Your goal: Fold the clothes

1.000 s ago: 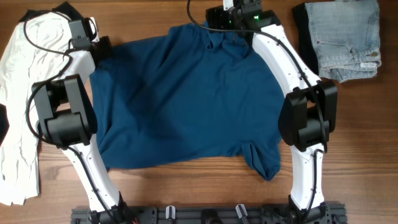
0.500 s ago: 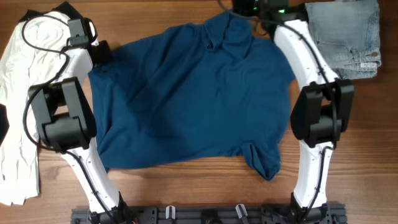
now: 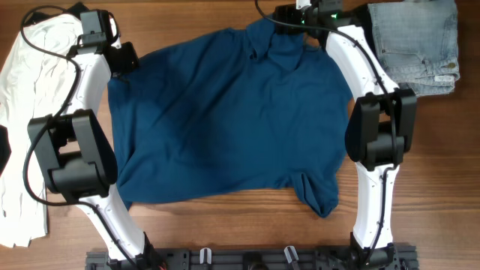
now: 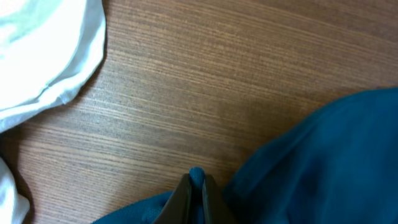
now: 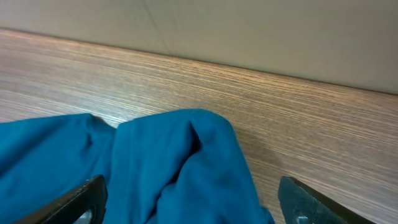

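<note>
Left tool [image 4: 196, 182] newly pinching shirt [image 3: 225, 112], rumpled blue

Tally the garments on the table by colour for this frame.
Dark-blue shirt: 1
White garment: 1
Pale-blue denim jeans: 1
Total: 3
</note>
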Robot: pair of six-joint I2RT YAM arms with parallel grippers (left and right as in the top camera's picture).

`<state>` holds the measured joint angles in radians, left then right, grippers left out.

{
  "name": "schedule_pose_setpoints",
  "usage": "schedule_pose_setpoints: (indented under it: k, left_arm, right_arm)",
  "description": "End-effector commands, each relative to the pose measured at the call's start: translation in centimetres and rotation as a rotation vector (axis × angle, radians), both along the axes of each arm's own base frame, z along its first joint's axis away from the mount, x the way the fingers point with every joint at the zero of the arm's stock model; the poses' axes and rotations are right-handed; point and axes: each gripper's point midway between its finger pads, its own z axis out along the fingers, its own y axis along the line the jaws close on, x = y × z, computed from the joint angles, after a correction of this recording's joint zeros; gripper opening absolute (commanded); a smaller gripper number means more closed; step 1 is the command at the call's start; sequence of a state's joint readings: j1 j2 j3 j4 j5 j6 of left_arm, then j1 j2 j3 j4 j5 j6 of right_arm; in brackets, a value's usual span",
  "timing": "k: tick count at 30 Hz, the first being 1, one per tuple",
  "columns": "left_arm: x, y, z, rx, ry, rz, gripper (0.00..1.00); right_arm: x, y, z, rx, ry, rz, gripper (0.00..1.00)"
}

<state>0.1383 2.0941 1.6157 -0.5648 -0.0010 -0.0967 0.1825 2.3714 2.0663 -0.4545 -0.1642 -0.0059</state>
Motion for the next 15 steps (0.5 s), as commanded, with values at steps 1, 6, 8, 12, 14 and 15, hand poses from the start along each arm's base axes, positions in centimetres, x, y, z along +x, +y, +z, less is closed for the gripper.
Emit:
schedule_pose_setpoints:
  k: [1,6,8,12,14,15]
  left_arm:
    - [-0.2,-0.2,0.6,-0.015,-0.007,0.01,0.04]
    - [-0.2,-0.2,0.6,-0.015,-0.007,0.01,0.04]
    - [-0.2,-0.2,0.6,-0.014,-0.007,0.011,0.04]
    - [-0.2,0.2,0.7,0.003,-0.008,0.02,0.04]
    - [-0.3,0.6,0.7,0.024,-0.005,0.032,0.04]
    - [-0.3,0.8,0.7,0.032,-0.004,0.038,0.04]
  right_arm:
    - [0.7,0.3,-4.3,-0.01,0.04,0.02,0.87]
    - [1.2,0.3,-5.6,-0.004,0.032,0.015,0.85]
    - [1.4,0.2,-5.5,0.0,0.024,0.01,0.82]
    - [1.9,-0.3,-4.7,0.044,0.015,-0.03,0.68]
    - [2.1,-0.6,-3.7,0.058,0.004,-0.047,0.54]
    - [2.2,-0.8,-3.1,0.061,-0.006,-0.049,0.46]
